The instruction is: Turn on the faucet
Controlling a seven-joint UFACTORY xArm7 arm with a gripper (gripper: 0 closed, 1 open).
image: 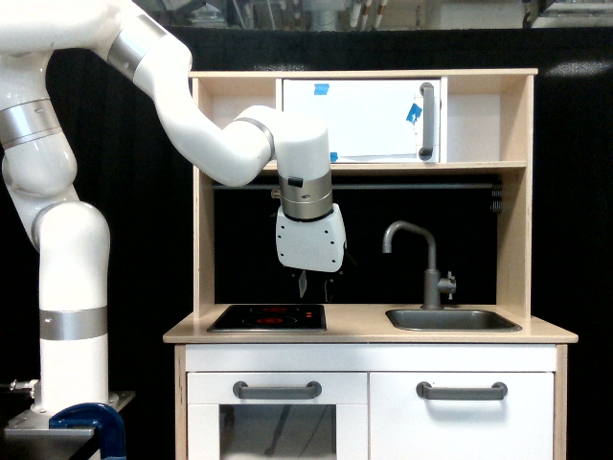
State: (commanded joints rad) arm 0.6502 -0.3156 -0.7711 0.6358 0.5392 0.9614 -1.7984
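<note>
Pale wood frames a toy kitchen whose tabletop (364, 333) carries a black hob (268, 317) toward its left end in the exterior view and a dark sink basin (453, 320) toward its right end. At the back rim of the sink stands the faucet (428, 264), a slim dark grey upright pipe whose spout bends over toward the exterior view's left, with a small knob on its right side low down.

White robot arm (206, 134) links reach in from the exterior view's left, and the wrist hangs above the right edge of the hob, clear of the tabletop. The gripper (316, 282) points downward, well apart from the faucet and to its left. Its fingers show only as short dark tips under the white housing, and I cannot tell whether they are spread or closed; nothing is visibly held.

Above, a shelf holds a white cabinet door (360, 120) with blue tape pieces and a grey bar handle (426, 121). Two more grey bar handles (277, 390) sit on the white fronts below the tabletop.
</note>
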